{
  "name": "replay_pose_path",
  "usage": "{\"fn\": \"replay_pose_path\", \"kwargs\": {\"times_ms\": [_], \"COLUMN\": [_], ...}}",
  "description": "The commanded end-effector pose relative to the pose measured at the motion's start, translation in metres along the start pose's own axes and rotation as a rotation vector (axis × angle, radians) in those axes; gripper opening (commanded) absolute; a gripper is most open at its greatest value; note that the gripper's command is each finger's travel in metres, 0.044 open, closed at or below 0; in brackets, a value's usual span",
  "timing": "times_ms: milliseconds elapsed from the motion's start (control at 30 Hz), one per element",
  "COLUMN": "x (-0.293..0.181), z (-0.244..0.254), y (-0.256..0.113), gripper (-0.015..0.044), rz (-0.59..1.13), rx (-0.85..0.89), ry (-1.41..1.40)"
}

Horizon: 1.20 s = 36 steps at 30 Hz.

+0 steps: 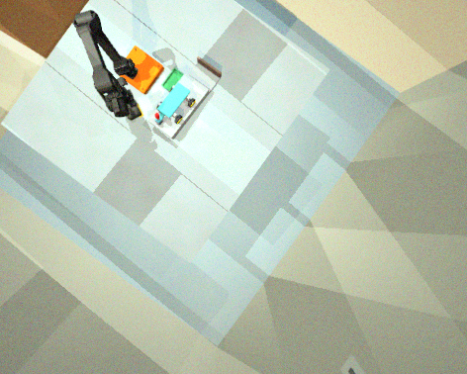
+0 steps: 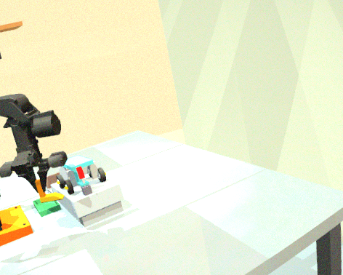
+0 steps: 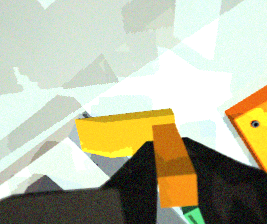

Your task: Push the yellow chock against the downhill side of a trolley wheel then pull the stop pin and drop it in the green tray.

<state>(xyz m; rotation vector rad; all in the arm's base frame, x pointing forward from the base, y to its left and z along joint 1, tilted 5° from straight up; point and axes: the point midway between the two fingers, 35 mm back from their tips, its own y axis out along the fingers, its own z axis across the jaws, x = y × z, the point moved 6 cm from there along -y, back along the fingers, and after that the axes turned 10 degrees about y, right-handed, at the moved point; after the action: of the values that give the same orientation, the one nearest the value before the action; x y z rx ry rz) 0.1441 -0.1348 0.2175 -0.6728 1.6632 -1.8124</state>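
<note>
The gripper (image 2: 39, 188) (image 3: 169, 150) is shut on the upright orange handle of the yellow chock (image 2: 51, 198) (image 3: 119, 135) (image 1: 140, 111). The chock hangs in the air beside the ramp (image 2: 99, 204) (image 1: 166, 129), near its pin end; its black base is hard to make out. The trolley (image 1: 174, 101) (image 2: 79, 161), with turquoise top and black wheels, stands on the ramp. The red-headed stop pin (image 1: 157, 116) (image 2: 81, 172) stands upright at the trolley's near end in the exterior view. The green tray (image 1: 172, 79) (image 2: 47, 208) (image 3: 194, 216) lies beside the ramp.
The orange base plate (image 1: 145, 70) (image 2: 11, 221) (image 3: 258, 145) under the arm lies beside the tray. A brown upright board (image 1: 209, 66) (image 2: 53, 180) stands beyond the ramp's other end. Wheels and pin rise above the ramp close to the gripper.
</note>
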Motion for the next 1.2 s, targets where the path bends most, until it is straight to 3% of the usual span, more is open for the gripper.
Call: {"fn": "replay_pose_path", "kwargs": {"times_ms": [0,467,1167], "x": [0.001,0.002,0.002], "z": [0.002,0.004,0.005], "y": [-0.014,-0.033,-0.033], "gripper": [0.0000,0.0000,0.0000], "rz": [-0.006,-0.006,-0.005], "rx": [0.006,0.006,0.001], "ry": [0.000,-0.023,-0.724]}}
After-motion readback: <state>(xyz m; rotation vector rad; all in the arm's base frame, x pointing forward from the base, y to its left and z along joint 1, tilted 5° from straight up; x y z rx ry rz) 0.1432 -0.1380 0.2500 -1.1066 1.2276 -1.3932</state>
